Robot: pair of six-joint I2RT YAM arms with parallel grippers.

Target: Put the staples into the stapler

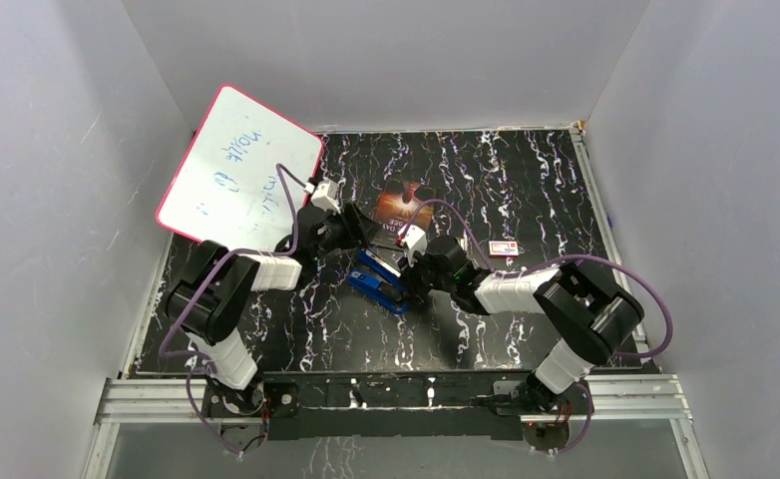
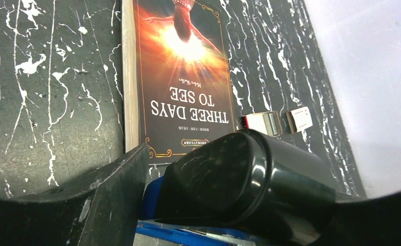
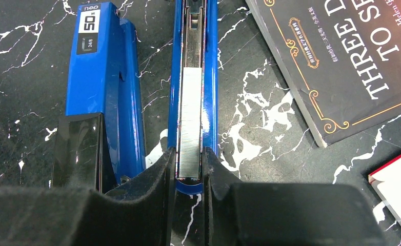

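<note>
While the right gripper (image 3: pixel 188 169) clamps the rail of the blue metal stapler (image 3: pixel 106 77), silvery staples (image 3: pixel 191 118) seated in its channel, and the left gripper (image 2: pixel 260 195) straddles the black lid end (image 2: pixel 224 169), jaws apart, closing askew could jam them.

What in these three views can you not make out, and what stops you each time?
1. Whiteboard writing, top view: too small and faint to read.
2. Staples, top view: too small, crowded by the right claw.
3. Stapler, left wrist view: mostly hidden behind a glossy black part in front.
4. Book title, right wrist view: cut off by the frame edge.
</note>
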